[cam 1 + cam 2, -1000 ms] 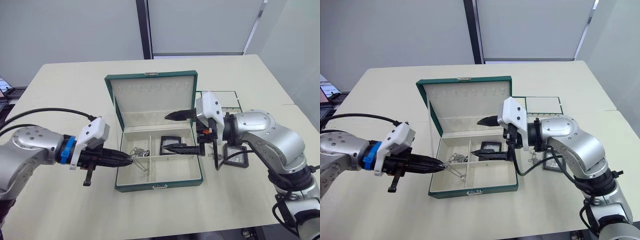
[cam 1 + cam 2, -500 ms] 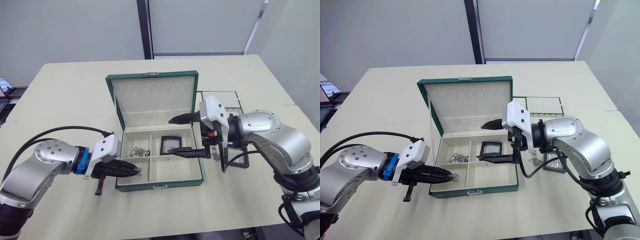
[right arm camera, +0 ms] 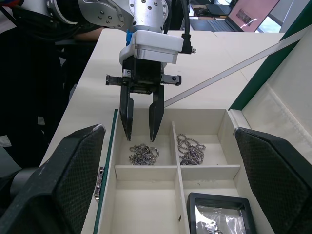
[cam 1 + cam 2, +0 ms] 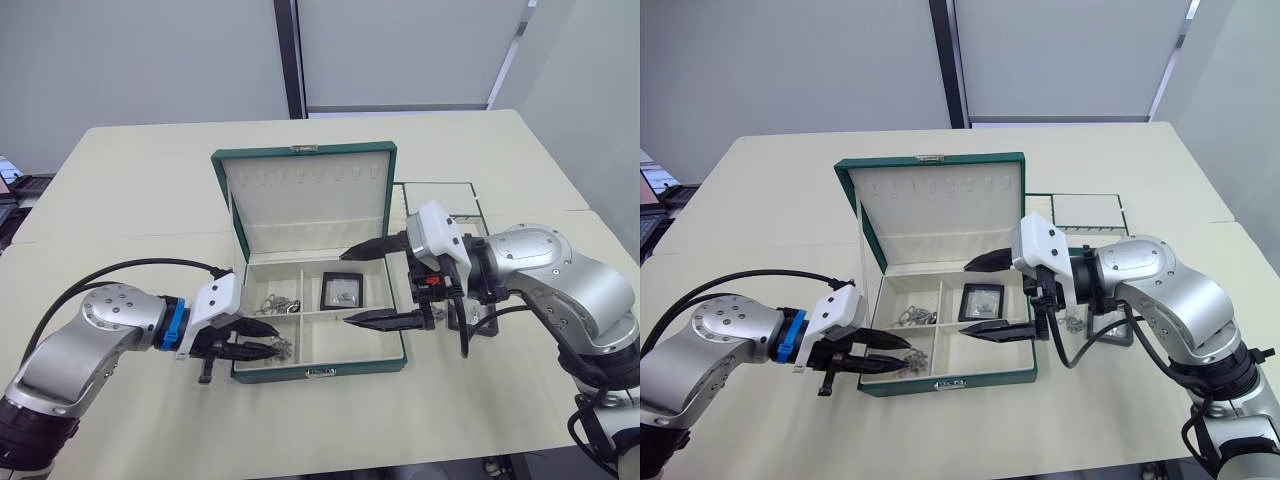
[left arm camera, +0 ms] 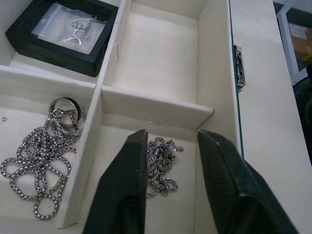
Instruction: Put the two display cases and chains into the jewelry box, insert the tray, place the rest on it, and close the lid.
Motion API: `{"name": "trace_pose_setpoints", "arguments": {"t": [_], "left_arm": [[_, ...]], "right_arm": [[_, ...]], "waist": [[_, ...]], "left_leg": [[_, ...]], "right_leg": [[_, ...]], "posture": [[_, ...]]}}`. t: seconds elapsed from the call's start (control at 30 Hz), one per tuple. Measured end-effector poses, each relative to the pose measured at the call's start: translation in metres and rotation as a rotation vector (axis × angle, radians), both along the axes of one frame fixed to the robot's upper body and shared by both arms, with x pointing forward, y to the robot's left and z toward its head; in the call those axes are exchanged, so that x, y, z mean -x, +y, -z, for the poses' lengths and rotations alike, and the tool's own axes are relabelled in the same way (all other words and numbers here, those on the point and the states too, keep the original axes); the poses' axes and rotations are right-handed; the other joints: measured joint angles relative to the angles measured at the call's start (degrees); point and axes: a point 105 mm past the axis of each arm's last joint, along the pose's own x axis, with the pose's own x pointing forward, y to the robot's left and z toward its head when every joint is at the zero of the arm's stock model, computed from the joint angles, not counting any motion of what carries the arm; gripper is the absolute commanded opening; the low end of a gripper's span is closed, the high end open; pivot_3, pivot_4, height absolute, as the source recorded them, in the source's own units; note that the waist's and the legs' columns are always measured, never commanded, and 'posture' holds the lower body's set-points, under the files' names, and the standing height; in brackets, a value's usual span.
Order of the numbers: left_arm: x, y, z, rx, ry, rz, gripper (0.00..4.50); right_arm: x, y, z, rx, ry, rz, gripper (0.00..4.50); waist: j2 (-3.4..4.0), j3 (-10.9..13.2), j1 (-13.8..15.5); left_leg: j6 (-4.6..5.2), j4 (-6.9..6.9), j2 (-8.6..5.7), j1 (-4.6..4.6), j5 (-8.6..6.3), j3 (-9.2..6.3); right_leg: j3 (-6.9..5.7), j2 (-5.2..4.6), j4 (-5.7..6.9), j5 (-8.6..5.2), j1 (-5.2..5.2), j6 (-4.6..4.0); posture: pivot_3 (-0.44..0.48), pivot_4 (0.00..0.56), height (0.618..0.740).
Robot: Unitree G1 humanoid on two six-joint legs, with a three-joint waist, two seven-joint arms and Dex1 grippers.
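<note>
The dark green jewelry box (image 4: 318,372) stands open, its cream-lined lid (image 4: 305,195) upright. One display case (image 4: 343,291) lies in the back right compartment. A chain (image 5: 36,156) with a ring fills the back left compartment. A second chain (image 5: 161,165) lies loose in the front left compartment, between the fingers of my open left gripper (image 4: 272,340) and not held. Over the right half of the box my right gripper (image 4: 362,285) is open wide and empty. The other display case (image 4: 1116,336) lies on the table to the right, mostly behind my right arm.
The green-edged tray (image 4: 440,196) lies on the table behind the box's right side. A silver clasp (image 5: 238,68) sits on the box's front wall. The front right compartment (image 5: 161,53) holds nothing. A black cable loops beside each arm.
My left gripper, shut on a chain a second ago, lowered in the front left compartment and opened, leaving the chain there. My right gripper pulled back toward the right, off the cased compartment.
</note>
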Motion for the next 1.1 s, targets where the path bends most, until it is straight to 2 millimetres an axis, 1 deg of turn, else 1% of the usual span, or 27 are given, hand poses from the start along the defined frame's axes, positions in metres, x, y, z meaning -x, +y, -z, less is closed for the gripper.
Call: {"name": "trace_pose_setpoints", "arguments": {"t": [0.1,0.2,0.23,0.37,0.4,0.43,0.53,0.63,0.67,0.77,0.87,0.93,1.03,1.1], "left_arm": [[0.001,-0.004,-0.006,0.043,0.02,0.002,3.49],[0.001,-0.01,-0.021,0.105,0.016,0.003,4.36],[0.001,-0.012,-0.026,0.124,0.014,0.0,4.47],[0.005,-0.016,-0.045,0.199,0.023,-0.027,4.47],[0.005,-0.017,-0.052,0.235,0.025,-0.045,4.47],[0.005,-0.015,-0.061,0.279,0.023,-0.079,4.47],[0.002,-0.005,-0.08,0.356,0.006,-0.188,4.47],[-0.001,0.011,-0.088,0.414,-0.004,-0.323,4.47],[-0.002,0.019,-0.088,0.423,-0.01,-0.384,4.47],[-0.002,0.038,-0.085,0.437,-0.023,-0.518,4.47],[-0.001,0.063,-0.085,0.481,-0.065,-0.678,4.47],[-0.001,0.077,-0.084,0.515,-0.104,-0.78,4.47],[-0.002,0.101,-0.074,0.533,-0.154,-0.941,4.47],[-0.001,0.111,-0.063,0.532,-0.174,-1.025,4.47]], "right_arm": [[0.0,-0.002,0.0,0.006,0.001,0.001,4.5],[-0.001,-0.007,-0.003,-0.001,0.005,0.005,4.5],[-0.002,-0.009,-0.004,-0.003,0.005,0.009,4.5],[-0.005,-0.029,-0.007,-0.024,0.037,0.055,4.5],[-0.005,-0.036,-0.007,-0.036,0.051,0.074,4.5],[-0.007,-0.048,-0.007,-0.047,0.075,0.11,4.5],[-0.014,-0.075,-0.006,-0.076,0.113,0.224,4.5],[-0.022,-0.105,0.001,-0.111,0.159,0.359,4.5],[-0.024,-0.117,0.004,-0.131,0.18,0.411,4.5],[-0.028,-0.139,0.012,-0.16,0.203,0.514,4.5],[-0.03,-0.166,0.027,-0.139,0.222,0.635,4.5],[-0.034,-0.18,0.036,-0.135,0.225,0.706,4.5],[-0.043,-0.2,0.043,-0.159,0.194,0.818,4.5],[-0.051,-0.21,0.048,-0.187,0.168,0.884,4.5]], "waist": [[0.0,0.0,0.0],[0.0,0.0,0.0],[0.0,0.0,0.0],[-0.02,0.0,0.1],[-0.03,0.0,0.1],[-0.04,0.0,0.2],[-0.04,0.0,0.3],[-0.05,0.0,0.4],[-0.05,0.0,0.4],[-0.04,0.0,0.4],[-0.05,0.0,0.8],[-0.05,0.0,1.0],[-0.07,0.0,1.4],[-0.07,-0.1,1.6]], "left_leg": [[0.0,0.02,0.0,0.0,0.0,0.0],[0.0,0.04,0.0,0.01,0.0,-0.02],[0.0,0.05,0.0,0.02,0.0,-0.03],[0.0,0.12,0.0,0.02,0.0,-0.02],[0.01,0.14,0.0,0.01,-0.01,-0.01],[0.01,0.15,0.0,0.01,-0.01,0.0],[0.02,0.16,0.01,0.04,-0.01,0.1],[0.03,0.16,0.03,0.08,-0.01,0.19],[0.03,0.15,0.05,0.1,-0.01,0.24],[0.03,0.14,0.08,0.11,-0.01,0.35],[0.03,0.18,0.1,0.1,-0.01,0.5],[0.03,0.17,0.11,0.11,-0.01,0.65],[0.02,0.18,0.15,0.13,0.0,0.73],[0.02,0.18,0.16,0.14,0.0,0.77]], "right_leg": [[0.0,0.0,0.0,0.0,0.03,0.0],[-0.03,0.0,0.0,0.0,0.07,0.0],[-0.04,0.0,0.0,0.0,0.09,0.0],[-0.05,-0.02,-0.02,0.0,0.16,0.0],[-0.06,-0.03,-0.02,0.0,0.18,0.0],[-0.06,-0.03,-0.03,0.0,0.2,0.0],[0.0,-0.03,-0.02,0.0,0.21,0.0],[0.05,-0.02,-0.01,0.0,0.21,0.0],[0.07,-0.02,0.0,0.0,0.21,0.0],[0.12,-0.02,-0.01,0.0,0.19,0.0],[0.15,-0.05,-0.02,0.0,0.21,0.0],[0.21,-0.08,-0.04,0.0,0.2,0.0],[0.22,-0.08,-0.04,0.0,0.2,0.0],[0.23,-0.08,-0.03,0.0,0.21,0.0]], "posture": [[0.0,0.15,0.74],[0.0,0.15,0.74],[0.0,0.15,0.74],[0.0,0.15,0.74],[0.0,0.15,0.74],[0.0,0.15,0.74],[0.0,0.15,0.74],[0.0,0.15,0.74],[0.0,0.15,0.74],[0.0,0.15,0.74],[0.0,0.15,0.74],[0.0,0.15,0.74],[0.0,0.15,0.74],[0.0,0.15,0.74]]}}
